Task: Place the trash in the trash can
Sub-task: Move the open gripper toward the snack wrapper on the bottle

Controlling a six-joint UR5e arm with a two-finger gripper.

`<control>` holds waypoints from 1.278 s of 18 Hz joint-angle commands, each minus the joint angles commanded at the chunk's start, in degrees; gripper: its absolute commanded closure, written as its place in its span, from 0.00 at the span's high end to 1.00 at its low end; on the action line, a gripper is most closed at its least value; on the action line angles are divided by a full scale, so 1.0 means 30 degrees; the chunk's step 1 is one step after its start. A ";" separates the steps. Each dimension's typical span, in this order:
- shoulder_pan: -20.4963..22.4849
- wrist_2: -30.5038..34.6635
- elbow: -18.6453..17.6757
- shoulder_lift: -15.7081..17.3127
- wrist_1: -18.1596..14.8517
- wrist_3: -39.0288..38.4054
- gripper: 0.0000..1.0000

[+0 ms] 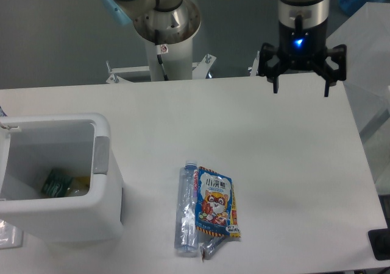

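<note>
End effector: the end effector (pixel 300 82) hangs in the upper right of the frame, over the far edge of the table (pixel 274 164); its two fingers stand wide apart with nothing between them, and a blue light glows on its body.
Trash can: the white trash can (pixel 55 182) stands at the lower left of the frame, with a grey tab on the side facing the middle of the table.
Inside the can: a green item (pixel 56 182) and something yellowish beside it lie on the bottom; what they are is hard to tell.
Snack packet: the blue snack packet (pixel 214 202) lies flat at lower centre, well apart from the can.
Bottle: the crushed clear bottle (pixel 186 216) lies lengthwise along the packet's left edge, touching or just beside it, its cap toward the top of the frame.
Wrapper: the small silvery wrapper (pixel 211 248) sits at the packet's lower edge, near the bottom of the bottle.
Progress: the can seems to hold a few pieces already, but three pieces remain on the table and none is gripped.
Left to do: by my judgement, each of the three needs a pick at lower centre and a carry to the left over the can's opening.
</note>
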 joint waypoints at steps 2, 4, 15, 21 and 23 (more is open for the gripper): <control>0.0000 -0.0029 0.0029 0.0000 0.0058 0.0000 1.00; 0.0000 -0.0262 0.0146 0.0000 0.0059 -0.0029 1.00; -0.0088 -0.2226 -0.0965 -0.0234 0.0937 -0.1757 1.00; -0.0409 -0.2197 -0.3161 -0.0088 0.3923 -0.4039 1.00; -0.0993 -0.2168 -0.3689 -0.0233 0.3984 -0.4364 1.00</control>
